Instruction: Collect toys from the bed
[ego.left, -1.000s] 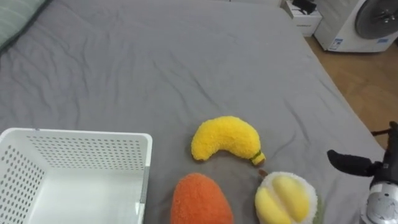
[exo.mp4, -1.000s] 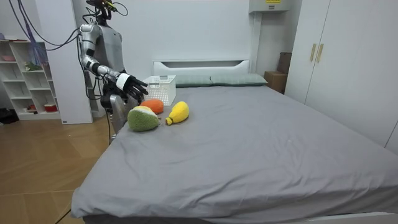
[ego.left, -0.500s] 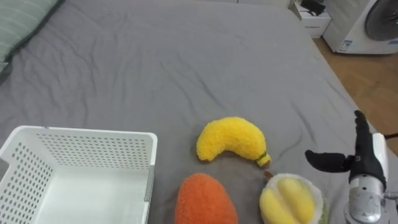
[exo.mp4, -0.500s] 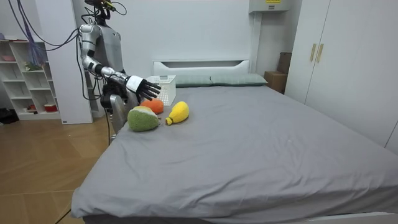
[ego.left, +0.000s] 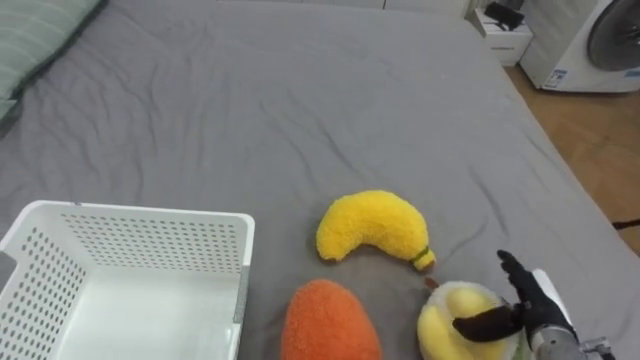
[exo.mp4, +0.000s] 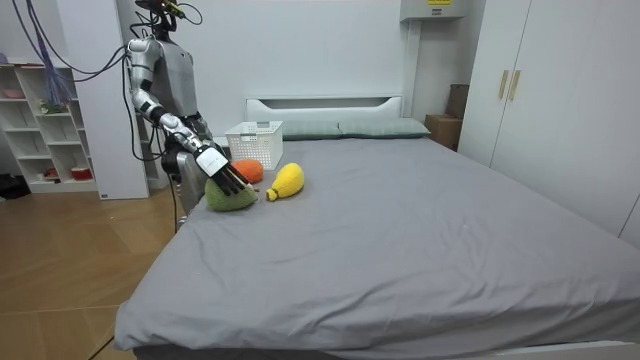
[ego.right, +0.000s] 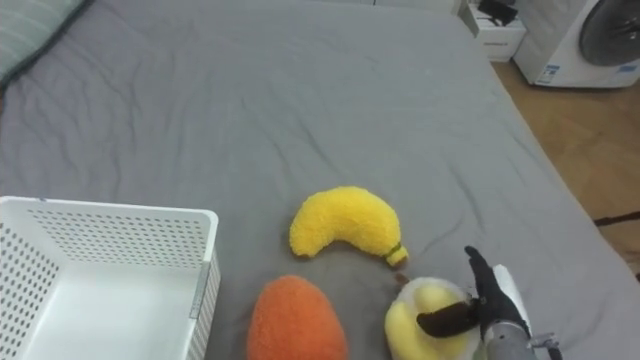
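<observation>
I stand at the side of a grey bed (ego.left: 300, 100). My right hand (ego.left: 530, 305) is coming down towards a round yellow-and-green plush toy (ego.left: 440, 325) at the near right edge. My fingers (ego.left: 513, 272) are spread wide and fairly straight, the thumb over the toy's top, not closed round it. A yellow plush banana (ego.left: 370, 225) lies just beyond. An orange plush toy (ego.left: 325, 320) sits to the left, beside a white basket (ego.left: 130, 225).
</observation>
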